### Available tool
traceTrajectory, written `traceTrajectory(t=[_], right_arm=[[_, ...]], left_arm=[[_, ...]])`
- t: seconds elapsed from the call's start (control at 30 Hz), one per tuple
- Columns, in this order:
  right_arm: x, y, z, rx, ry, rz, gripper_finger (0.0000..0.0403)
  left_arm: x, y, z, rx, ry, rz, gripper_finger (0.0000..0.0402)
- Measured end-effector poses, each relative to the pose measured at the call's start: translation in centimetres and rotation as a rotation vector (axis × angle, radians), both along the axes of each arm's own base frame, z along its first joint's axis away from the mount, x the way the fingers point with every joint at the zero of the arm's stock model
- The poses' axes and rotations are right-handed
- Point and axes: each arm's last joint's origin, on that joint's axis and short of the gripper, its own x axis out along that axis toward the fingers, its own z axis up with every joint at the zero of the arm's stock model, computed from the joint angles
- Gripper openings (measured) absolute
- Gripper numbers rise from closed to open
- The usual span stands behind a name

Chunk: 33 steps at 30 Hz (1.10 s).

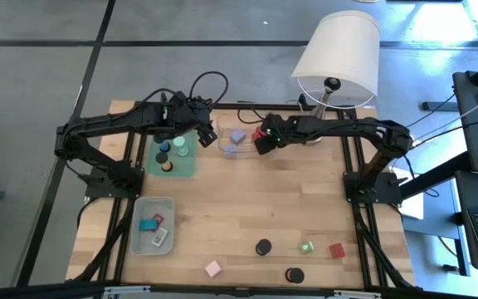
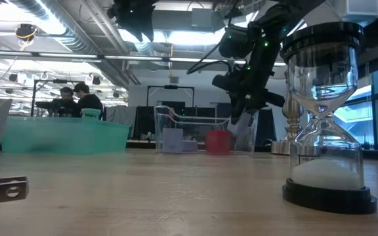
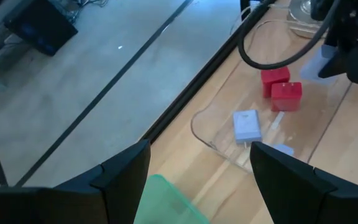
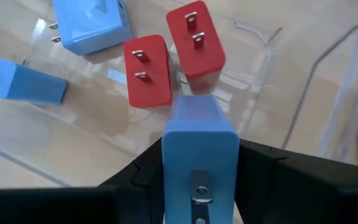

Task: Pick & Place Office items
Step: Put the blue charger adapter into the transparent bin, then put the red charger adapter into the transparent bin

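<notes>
Since my right gripper (image 4: 199, 180) is clamped on a lilac-blue plastic plug block (image 4: 199, 149) right above the clear plastic tray (image 3: 213, 134), releasing here could land it on the two red plug blocks (image 4: 169, 59). Left gripper (image 3: 194, 180) hangs spread, empty, nearby.

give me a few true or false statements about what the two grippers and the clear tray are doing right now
1. The right gripper is shut on a blue plug block. True.
2. The clear tray holds no red pieces. False: two red plug blocks lie in it side by side.
3. The left gripper holds a black cap. False: its fingers stand open with nothing between them.
4. A pink block lies on the bare table near the front edge. True.
5. The lamp lies tipped over. False: it stands upright.
</notes>
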Motion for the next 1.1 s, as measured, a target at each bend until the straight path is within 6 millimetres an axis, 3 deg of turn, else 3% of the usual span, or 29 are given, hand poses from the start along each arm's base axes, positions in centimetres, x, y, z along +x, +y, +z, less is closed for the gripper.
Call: traceTrajectory(t=[0.3, 0.73, 0.9, 1.1], right_arm=[[0.0, -0.3, -0.1, -0.002, -0.006, -0.008, 0.0137], [0.2, -0.3, 0.3, -0.018, -0.032, 0.022, 0.0220], [-0.6, -0.1, 2.7, -0.029, -0.109, 0.043, 0.0228], [-3.2, 2.3, 8.4, -0.095, -0.258, 0.183, 0.0228]], left_arm=[[-0.1, 0.4, 0.0, 0.000, 0.001, 0.014, 0.0273], [-0.3, 0.6, -0.1, 0.000, 0.018, 0.018, 0.0273], [-0.2, 0.6, -0.1, 0.003, 0.017, 0.020, 0.0273], [-0.2, 0.6, 0.0, 0.006, 0.012, 0.022, 0.0273]])
